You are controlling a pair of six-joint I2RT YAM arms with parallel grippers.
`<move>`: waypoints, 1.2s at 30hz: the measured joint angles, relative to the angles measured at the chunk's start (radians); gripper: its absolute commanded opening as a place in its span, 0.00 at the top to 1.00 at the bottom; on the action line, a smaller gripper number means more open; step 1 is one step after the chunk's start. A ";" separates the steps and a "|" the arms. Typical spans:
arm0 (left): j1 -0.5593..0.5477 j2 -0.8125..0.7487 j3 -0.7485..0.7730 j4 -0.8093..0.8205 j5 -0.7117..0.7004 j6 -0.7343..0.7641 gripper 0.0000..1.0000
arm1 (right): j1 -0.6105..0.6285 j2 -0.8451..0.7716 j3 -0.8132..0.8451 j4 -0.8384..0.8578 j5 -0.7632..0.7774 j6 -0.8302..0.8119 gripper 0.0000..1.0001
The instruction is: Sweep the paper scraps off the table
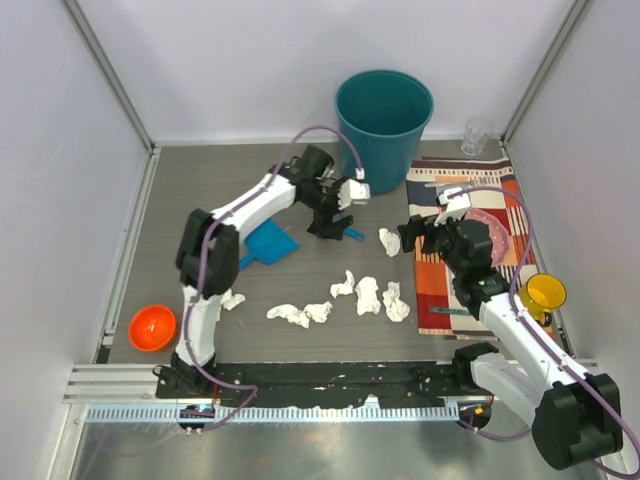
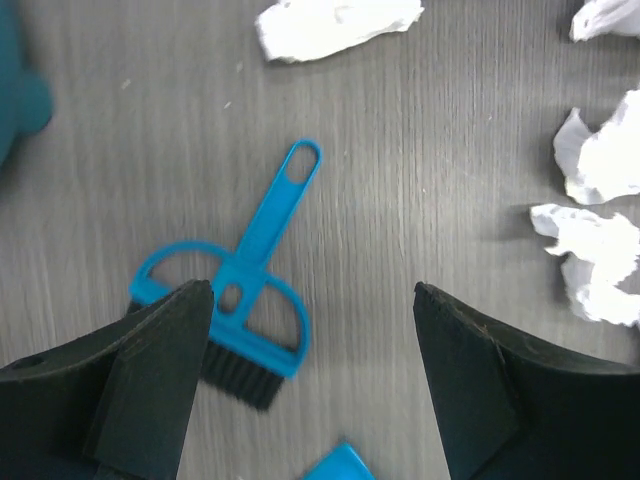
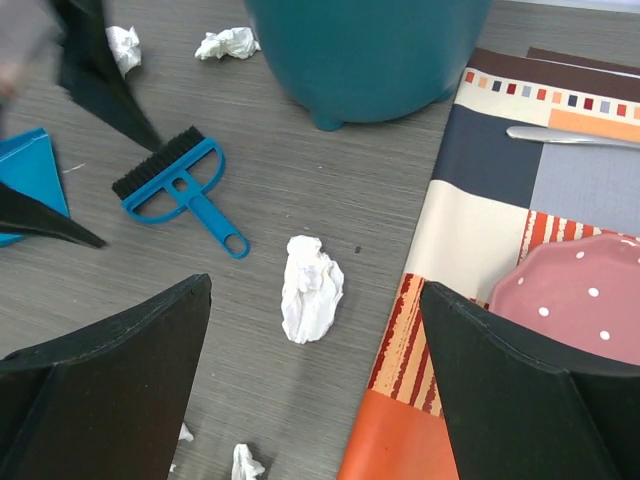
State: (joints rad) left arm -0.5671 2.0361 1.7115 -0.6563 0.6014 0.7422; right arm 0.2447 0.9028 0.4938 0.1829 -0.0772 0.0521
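I can read no word, number or brand in any of my views; the teal bin [image 1: 384, 120] is plain on its wall, the blue brush [image 2: 262, 235] shows bare plastic, and the paper scraps [image 3: 312, 288] are white with no print that I can make out. The striped placemat [image 3: 480, 150] carries only blocks and bands of colour, and the pink plate [image 3: 570, 310] only white dots; neither forms a letter or a sign.
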 measured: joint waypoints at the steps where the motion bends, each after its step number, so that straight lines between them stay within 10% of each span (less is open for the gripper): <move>1: -0.017 0.060 0.071 -0.064 0.001 0.035 0.14 | 0.000 -0.002 0.008 -0.020 -0.006 0.001 0.09; 11: -0.106 0.417 0.588 -0.394 -0.047 0.325 0.16 | 0.000 -0.096 0.037 -0.105 -0.034 0.008 0.09; 31: -0.100 0.488 0.601 -0.458 -0.212 0.476 0.39 | 0.000 -0.098 0.037 -0.138 -0.034 0.007 0.09; 36: -0.100 0.488 0.597 -0.455 -0.216 0.473 0.68 | 0.000 -0.104 0.037 -0.146 -0.034 0.008 0.09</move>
State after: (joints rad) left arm -0.6670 2.5240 2.3085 -1.1118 0.3851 1.2152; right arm 0.2447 0.7990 0.5312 0.0372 -0.1108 0.0597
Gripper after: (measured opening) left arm 0.482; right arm 0.909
